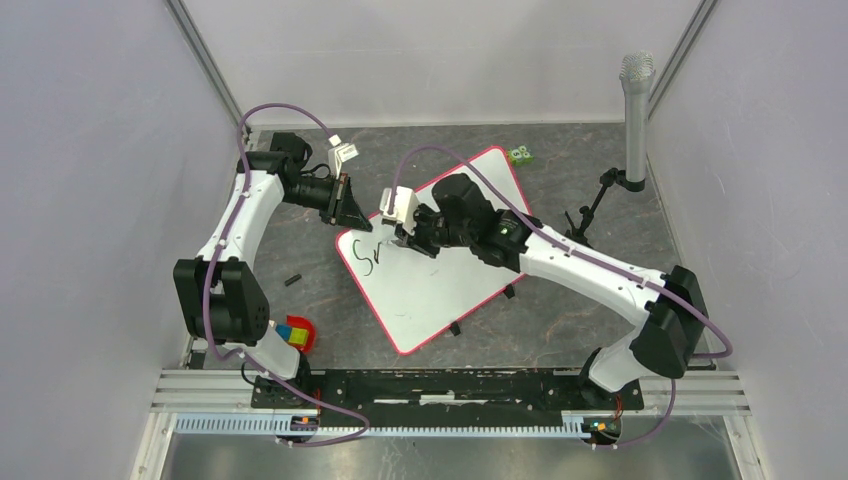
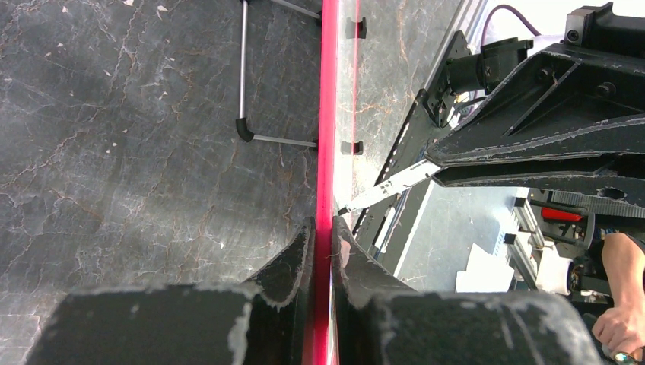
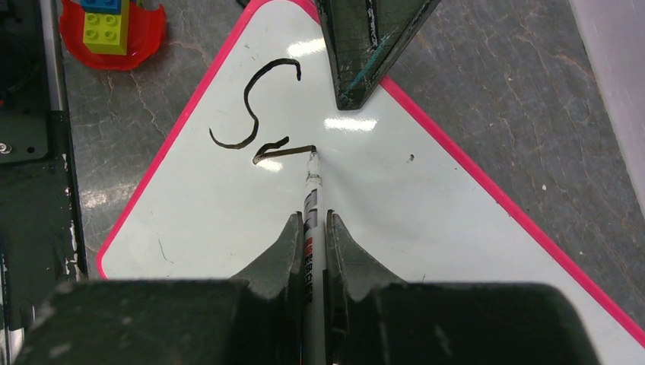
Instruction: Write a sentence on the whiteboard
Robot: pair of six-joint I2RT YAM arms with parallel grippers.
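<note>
Left gripper (image 2: 323, 232) clamps the whiteboard (image 1: 440, 290) by its rim, probably light and slippery, while right gripper (image 3: 314, 228) squeezes the slim marker (image 3: 311, 190) low, tip on board.

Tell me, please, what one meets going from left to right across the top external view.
Red dish of toy bricks → left gripper → right gripper → green block → microphone.
</note>
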